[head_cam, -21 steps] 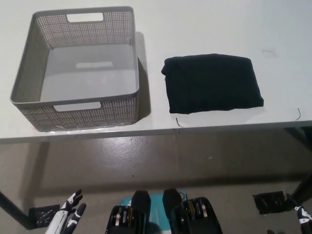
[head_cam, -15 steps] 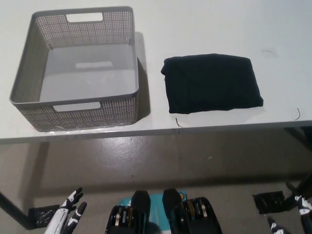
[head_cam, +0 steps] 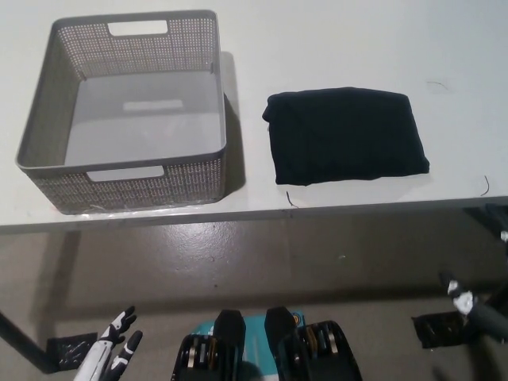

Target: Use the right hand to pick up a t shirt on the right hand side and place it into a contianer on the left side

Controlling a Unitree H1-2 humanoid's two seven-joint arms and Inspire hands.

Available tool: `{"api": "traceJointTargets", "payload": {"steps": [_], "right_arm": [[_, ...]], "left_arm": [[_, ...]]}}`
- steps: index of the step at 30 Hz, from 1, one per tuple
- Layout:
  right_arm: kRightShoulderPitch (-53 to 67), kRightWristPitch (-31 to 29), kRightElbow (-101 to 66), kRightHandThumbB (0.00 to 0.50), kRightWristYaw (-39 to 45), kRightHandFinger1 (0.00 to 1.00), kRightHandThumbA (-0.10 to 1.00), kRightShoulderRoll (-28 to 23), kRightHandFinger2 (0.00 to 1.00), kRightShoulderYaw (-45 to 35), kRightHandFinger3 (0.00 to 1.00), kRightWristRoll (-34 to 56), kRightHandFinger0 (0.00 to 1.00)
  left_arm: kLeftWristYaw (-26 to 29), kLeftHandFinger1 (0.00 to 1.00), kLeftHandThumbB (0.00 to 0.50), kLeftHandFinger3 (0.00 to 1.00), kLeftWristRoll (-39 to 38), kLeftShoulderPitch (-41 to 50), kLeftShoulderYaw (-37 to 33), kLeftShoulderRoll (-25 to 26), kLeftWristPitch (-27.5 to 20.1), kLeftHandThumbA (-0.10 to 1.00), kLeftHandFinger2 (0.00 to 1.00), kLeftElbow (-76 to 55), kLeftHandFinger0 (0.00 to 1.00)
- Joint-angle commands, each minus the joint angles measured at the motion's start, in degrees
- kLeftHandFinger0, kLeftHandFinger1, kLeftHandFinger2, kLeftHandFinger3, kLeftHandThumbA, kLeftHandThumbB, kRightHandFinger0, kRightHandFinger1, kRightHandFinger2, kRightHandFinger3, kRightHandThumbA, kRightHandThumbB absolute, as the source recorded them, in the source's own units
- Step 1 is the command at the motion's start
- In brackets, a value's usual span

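A folded black t-shirt [head_cam: 346, 135] lies on the white table [head_cam: 317, 48], right of the middle, near the front edge. A grey perforated basket [head_cam: 48, 119] stands on the table's left side with nothing in it. My black right hand [head_cam: 476, 305] shows at the lower right edge, below the table top and well short of the shirt, fingers spread with nothing in them. My white left hand [head_cam: 111, 357] rests at the lower left corner, low below the table, fingers apart.
The table's front edge [head_cam: 254, 213] runs across the picture under the basket and shirt. Loose dark threads [head_cam: 486, 185] lie near the shirt's right. Grey floor lies below.
My right hand has risen from the bottom right corner up toward the table's edge. The left hand, shirt and basket have stayed put.
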Motion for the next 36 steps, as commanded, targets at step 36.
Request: {"api": "traceJointTargets", "payload": {"steps": [36], "right_arm": [[-35.1,19.1,23.6,0.500,4.8,1.00,0.81,0.7,1.00,12.4,1.00,-18.1,1.00]], "left_arm": [[-1.3,1.00,0.481,1.00,0.1,-2.8,-0.4,1.5,-1.5,1.00,1.00,-0.9,1.00]]}}
